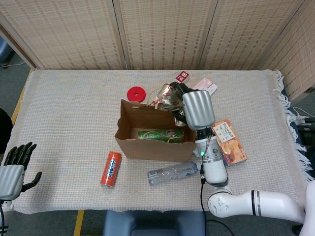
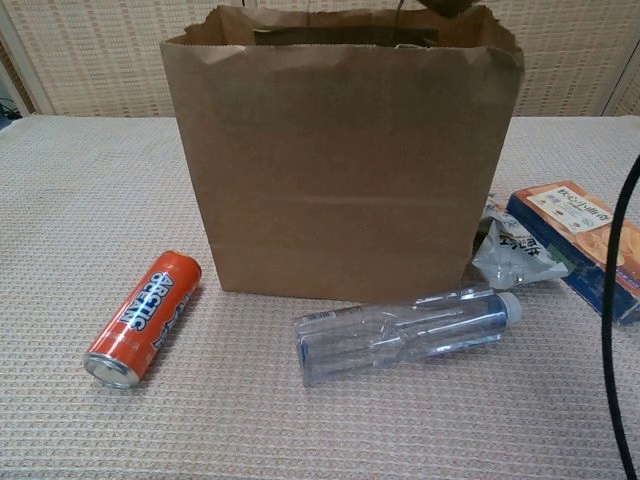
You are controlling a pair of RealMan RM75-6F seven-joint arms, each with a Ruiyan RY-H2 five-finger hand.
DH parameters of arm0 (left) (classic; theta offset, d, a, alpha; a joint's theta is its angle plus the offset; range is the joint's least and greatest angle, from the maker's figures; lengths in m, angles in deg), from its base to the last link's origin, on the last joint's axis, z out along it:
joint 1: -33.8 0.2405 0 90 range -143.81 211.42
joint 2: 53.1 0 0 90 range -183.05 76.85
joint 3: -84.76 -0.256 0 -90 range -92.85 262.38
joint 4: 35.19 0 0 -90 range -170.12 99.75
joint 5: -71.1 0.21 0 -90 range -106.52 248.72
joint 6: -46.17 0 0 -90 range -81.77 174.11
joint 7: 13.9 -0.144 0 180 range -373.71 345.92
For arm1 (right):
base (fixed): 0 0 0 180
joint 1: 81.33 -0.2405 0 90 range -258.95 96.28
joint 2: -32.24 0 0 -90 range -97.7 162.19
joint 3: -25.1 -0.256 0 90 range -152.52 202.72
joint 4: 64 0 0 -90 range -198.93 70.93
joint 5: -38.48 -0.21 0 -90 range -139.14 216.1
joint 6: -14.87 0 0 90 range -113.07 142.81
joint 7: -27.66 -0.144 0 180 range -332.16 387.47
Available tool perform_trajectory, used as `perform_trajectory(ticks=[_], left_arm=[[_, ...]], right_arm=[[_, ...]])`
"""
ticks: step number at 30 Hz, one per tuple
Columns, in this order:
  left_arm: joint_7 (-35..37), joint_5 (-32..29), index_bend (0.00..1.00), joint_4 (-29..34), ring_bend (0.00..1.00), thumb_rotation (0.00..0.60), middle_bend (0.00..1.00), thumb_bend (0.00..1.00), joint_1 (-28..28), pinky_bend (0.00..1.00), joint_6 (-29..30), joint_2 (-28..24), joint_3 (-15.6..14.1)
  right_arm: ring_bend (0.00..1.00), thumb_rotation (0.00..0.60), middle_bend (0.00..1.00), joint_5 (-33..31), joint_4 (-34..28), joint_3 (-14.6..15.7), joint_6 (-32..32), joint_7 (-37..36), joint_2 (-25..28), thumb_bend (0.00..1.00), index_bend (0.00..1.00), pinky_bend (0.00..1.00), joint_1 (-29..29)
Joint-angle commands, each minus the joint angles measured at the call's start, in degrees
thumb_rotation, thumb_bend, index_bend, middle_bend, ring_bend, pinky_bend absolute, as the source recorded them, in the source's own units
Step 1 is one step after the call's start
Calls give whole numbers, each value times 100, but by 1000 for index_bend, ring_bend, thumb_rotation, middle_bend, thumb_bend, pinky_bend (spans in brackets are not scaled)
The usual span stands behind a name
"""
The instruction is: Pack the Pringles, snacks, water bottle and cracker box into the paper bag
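From the head view, the right hand (image 1: 198,109) holds a shiny snack pack (image 1: 167,97) above the far right of the open bag (image 1: 147,145). The left hand (image 1: 14,169) hovers at the near left, fingers apart, empty. A green can (image 1: 160,134) lies inside the bag.

From the chest view, the bottle (image 2: 405,330) lies near the bag, the cracker box (image 2: 577,240) at the right, the orange can (image 2: 143,317) at the left.

The silver robotic left hand (image 1: 11,173) is cut off by the head view's left edge. The red-and-white long carton (image 1: 180,78) and the pink-and-white flat packet (image 1: 205,86) are partly covered by the silver robotic right hand (image 1: 198,109). The brown paper bag's (image 2: 340,160) interior is hidden in the chest view.
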Motion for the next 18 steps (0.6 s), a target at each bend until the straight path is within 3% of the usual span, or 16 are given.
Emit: perform_trajectory(ticks=[1,3,6,10,12,18], left_arm=[[21,6,0,-5,0,600,0,346,1,0,1,-3,-3],[35,11,0,-7,0,600,0,346,0,0,0,-7,-5],[42,14,0,-8,0,600,0,347,-1,0,-3,-11,-8],[34,17,0,-8,0,600,0,347,1,0,4,-9,-9],[28,15,0,-6,0,600,0,347,2,0,4,-9,-9],[3,9,0,0,0,600,0,346,1,0,4,-5,-7]], right_arm=[[586,600,598,-65,172,253,36,143,-268,446,605,620,-151],[515,600,572,-152,153,375,85,262,-303,365,527,504,-174],[328,600,430,-211,99,457,127,312,-276,196,289,300,-173],[162,600,264,-238,-53,408,111,151,-149,121,44,169,-112],[131,600,220,-239,-153,365,60,87,-47,111,2,144,-61],[121,600,203,-320,-538,309,-27,-193,367,100,0,125,202]])
